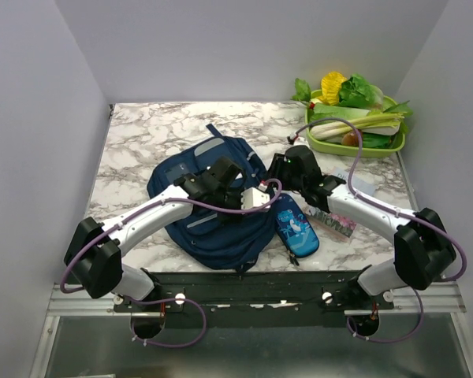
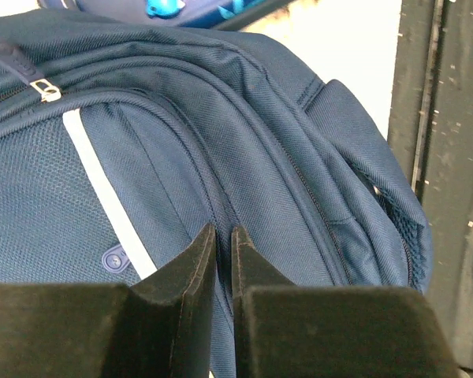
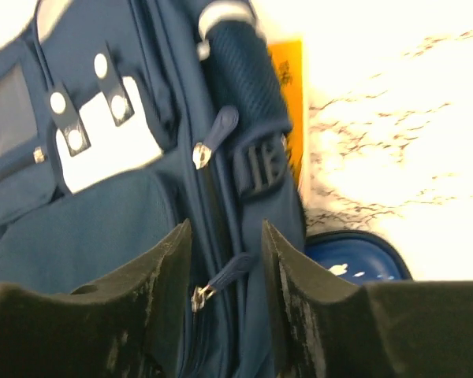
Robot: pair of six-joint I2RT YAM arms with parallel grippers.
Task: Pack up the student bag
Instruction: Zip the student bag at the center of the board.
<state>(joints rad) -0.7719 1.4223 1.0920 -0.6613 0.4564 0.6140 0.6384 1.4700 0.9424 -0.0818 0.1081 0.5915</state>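
Observation:
The student bag [image 1: 213, 213] is a navy backpack lying flat in the middle of the marble table, and it fills the left wrist view [image 2: 142, 157] and the right wrist view [image 3: 102, 220]. My left gripper [image 1: 225, 175] rests on the bag, its jaws [image 2: 223, 230] nearly closed on a ridge of navy fabric beside a zip line. My right gripper [image 1: 282, 167] is at the bag's right edge and is open [image 3: 225, 228]. A navy zip pull [image 3: 235, 272] with a metal slider lies between its fingers, untouched. A second zip pull [image 3: 217, 134] sits further up.
A small blue pencil case [image 1: 297, 228] lies against the bag's right side, also in the right wrist view [image 3: 355, 256]. A printed booklet [image 1: 335, 222] lies under my right arm. A green tray [image 1: 323, 143] of vegetables stands at the back right. An orange book [image 3: 288, 94] shows beside the bag.

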